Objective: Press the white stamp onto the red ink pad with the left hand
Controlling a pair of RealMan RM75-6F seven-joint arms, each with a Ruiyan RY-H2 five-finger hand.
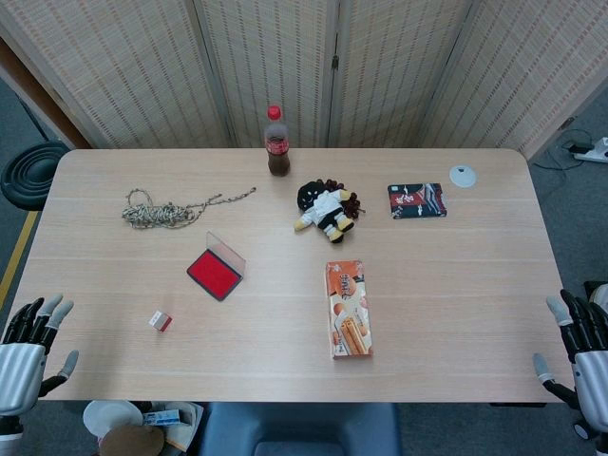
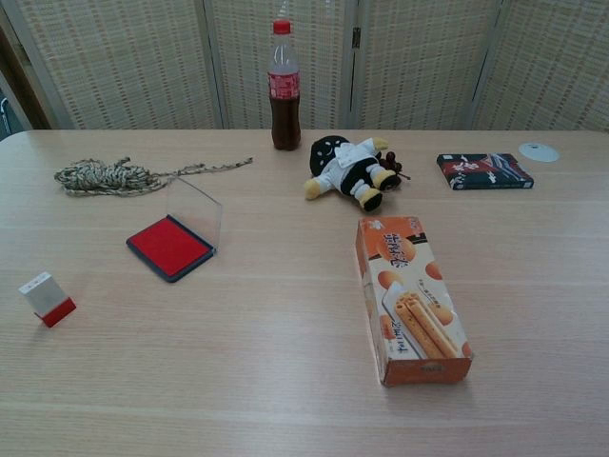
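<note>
Your left hand hung off the surface's near-left corner, at about 8 o'clock from the centre, fingers spread apart and holding nothing. The small white stamp with a red base lay tilted on the pale wooden surface just inboard of that hand, untouched. At 1 o'clock from the stamp sat the red ink pad in its dark tray, its clear lid standing open at the far edge; stamp and pad were apart. At 11 o'clock from the pad lay a tangled coil of beige rope. Toward 12 o'clock stood a cola bottle with a red cap, a black-and-white plush doll near it. An orange biscuit box lay at centre. A dark flat packet and a white disc lay around 2 o'clock. Your right hand hung off the near-right corner, at 4 o'clock, fingers apart, empty.
</note>
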